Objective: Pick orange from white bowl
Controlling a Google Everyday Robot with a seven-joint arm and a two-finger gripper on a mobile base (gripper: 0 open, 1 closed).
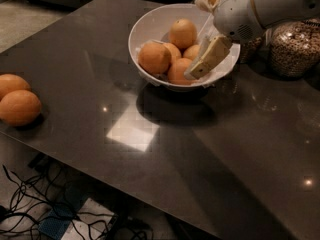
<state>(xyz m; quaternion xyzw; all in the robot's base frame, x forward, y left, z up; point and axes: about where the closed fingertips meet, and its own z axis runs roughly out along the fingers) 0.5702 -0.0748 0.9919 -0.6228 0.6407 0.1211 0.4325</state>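
Note:
The white bowl (150, 21) stands at the back middle of the dark table and holds several oranges. The largest-looking orange (154, 57) lies at the bowl's left. Others lie at the back (182, 32), the front (177, 70) and the right (192, 50). My gripper (196, 59) reaches in from the upper right over the bowl's right side. Its beige finger (207, 59) slants down against the front orange. A paler finger stands behind it. The gripper looks open and holds nothing.
Two loose oranges (19, 107) lie at the table's left edge. Glass jars of grain (295, 49) stand right of the bowl, behind my arm. Cables (30, 209) lie on the floor below the table's front edge.

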